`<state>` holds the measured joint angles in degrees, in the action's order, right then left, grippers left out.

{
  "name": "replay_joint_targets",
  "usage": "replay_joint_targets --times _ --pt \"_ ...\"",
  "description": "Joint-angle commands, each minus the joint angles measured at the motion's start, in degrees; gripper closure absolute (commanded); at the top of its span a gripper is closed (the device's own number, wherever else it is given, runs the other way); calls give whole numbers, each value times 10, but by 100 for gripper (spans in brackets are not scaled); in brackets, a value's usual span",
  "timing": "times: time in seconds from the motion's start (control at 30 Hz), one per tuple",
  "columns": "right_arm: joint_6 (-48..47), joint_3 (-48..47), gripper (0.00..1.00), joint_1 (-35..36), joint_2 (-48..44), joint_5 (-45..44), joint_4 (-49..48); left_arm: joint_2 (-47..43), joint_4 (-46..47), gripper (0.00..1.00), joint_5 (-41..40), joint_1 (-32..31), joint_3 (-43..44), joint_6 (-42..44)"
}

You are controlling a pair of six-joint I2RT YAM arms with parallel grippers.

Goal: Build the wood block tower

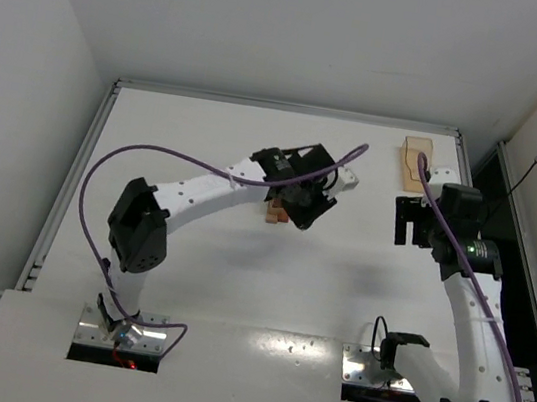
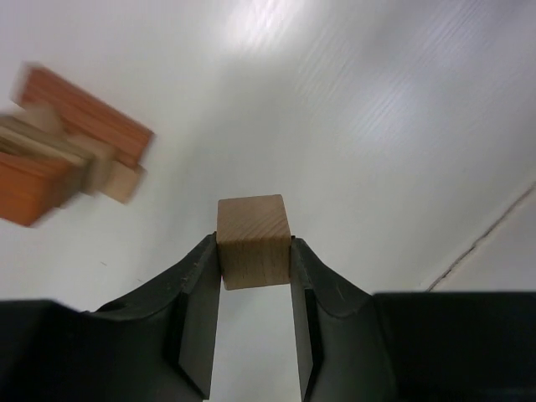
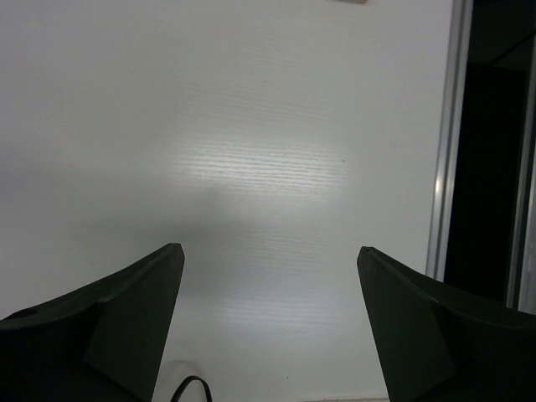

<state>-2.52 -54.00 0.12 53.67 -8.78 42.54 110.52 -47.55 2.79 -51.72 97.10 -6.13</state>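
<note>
A light tan wooden cube (image 2: 254,239) is sitting upright and square between the fingertips of the left gripper (image 2: 255,255), both its side faces touching them and its grain showing. It is lifted off the table. Near it, up and to the left in the wrist view, a blurred cluster of reddish-brown and tan wooden blocks (image 2: 71,146) is lying tilted, with reddish-brown bars flanking paler pieces.

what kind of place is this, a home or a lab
Likely a robotics lab cell: a white table boxed in by plain white walls, a cabled left arm and right arm bolted at its near edge, small wood blocks to handle.
</note>
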Motion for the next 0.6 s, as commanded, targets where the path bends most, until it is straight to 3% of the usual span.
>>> replay_joint_targets --times 0.0,0.2,0.37,0.57 --pt "17 -15 19 -3 8 68 -9 -54 -89 100 32 23 107 59" --pt "-3 -56 14 -3 38 201 10 -30 -165 100 53 84 213 102" --pt "-3 -79 12 -3 50 207 16 7 -172 100 64 149 247 109" --pt "-3 -85 12 -3 62 207 16 50 -185 100 64 166 258 115"
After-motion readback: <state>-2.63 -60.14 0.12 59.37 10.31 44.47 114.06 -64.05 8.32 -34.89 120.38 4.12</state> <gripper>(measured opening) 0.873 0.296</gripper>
